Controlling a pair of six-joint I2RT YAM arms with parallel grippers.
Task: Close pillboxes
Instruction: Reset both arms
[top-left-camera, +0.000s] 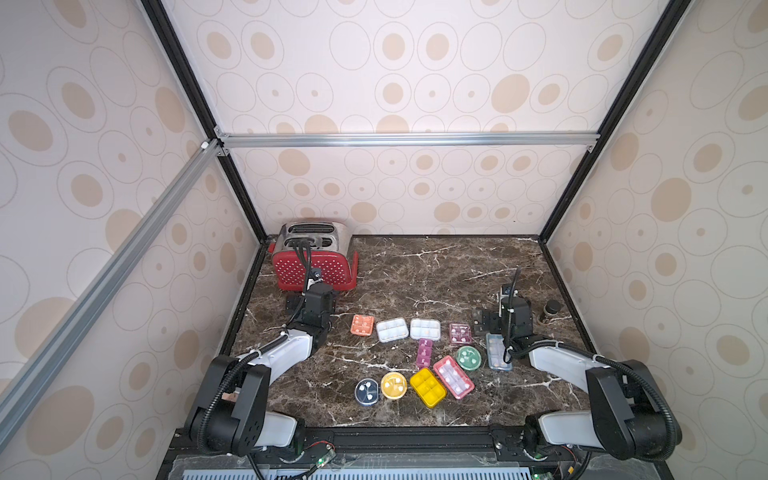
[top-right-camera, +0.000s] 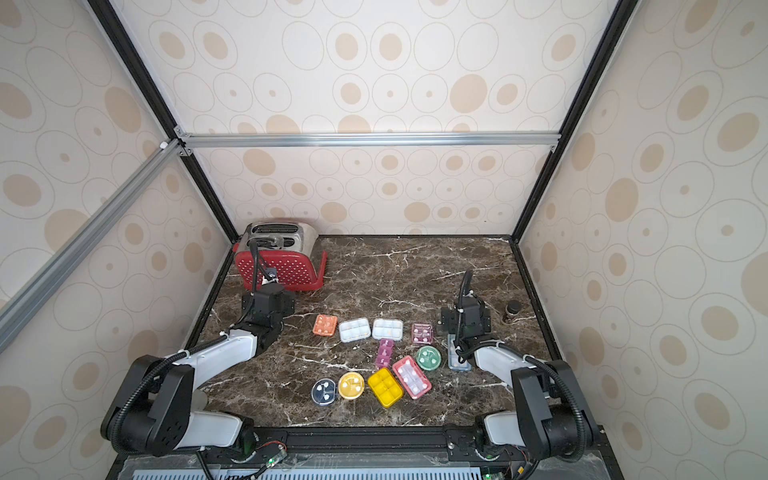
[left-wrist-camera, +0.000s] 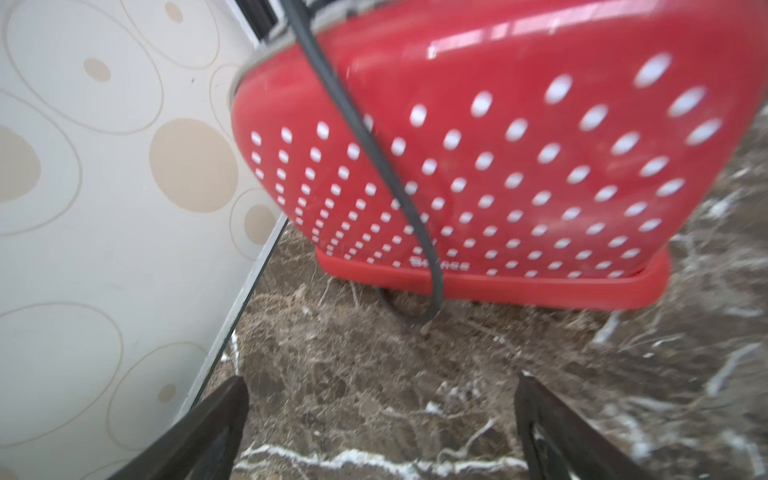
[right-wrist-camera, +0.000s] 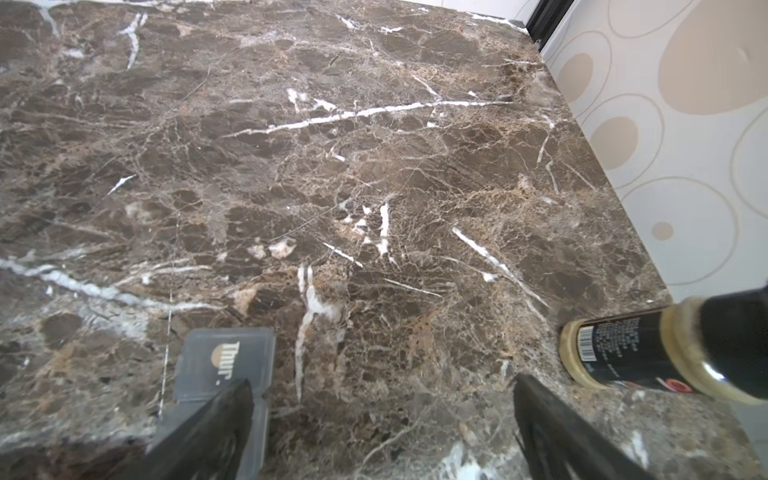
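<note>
A brown marble counter (top-left-camera: 415, 266) fills the enclosure, with a red dotted toaster (top-left-camera: 316, 266) in the far corner on the robot's left and its black cord (left-wrist-camera: 374, 166) looping down the front. The pillboxes lie in a tight cluster mid-counter, between the two arms. In the far row are an orange box (top-left-camera: 362, 324), two white boxes (top-left-camera: 392, 329) and a maroon box (top-left-camera: 459, 333). Nearer are a red box (top-left-camera: 453, 377), a yellow box (top-left-camera: 427, 387) and three round ones. A long clear box (top-left-camera: 498, 352) sits partly under the right arm. A dark jar (right-wrist-camera: 640, 353) stands by the right wall.

The likely trouble is crowding: these look like light plastic, and a push on one lid could skid it into its neighbours or tip it. The long box's clear lid (right-wrist-camera: 226, 357), marked "Thur", lies flat on the counter and may be awkward to get under. A wide swing of the right arm could topple the jar, and the cord could snag the left arm.

The left end effector (left-wrist-camera: 381, 379) is spread fully, holds nothing, and hangs over bare counter facing the toaster, well clear of the pillboxes. The right end effector (right-wrist-camera: 383, 381) is equally spread and empty. One of its fingers (right-wrist-camera: 224, 415) overlaps that clear lid, though contact cannot be judged.
</note>
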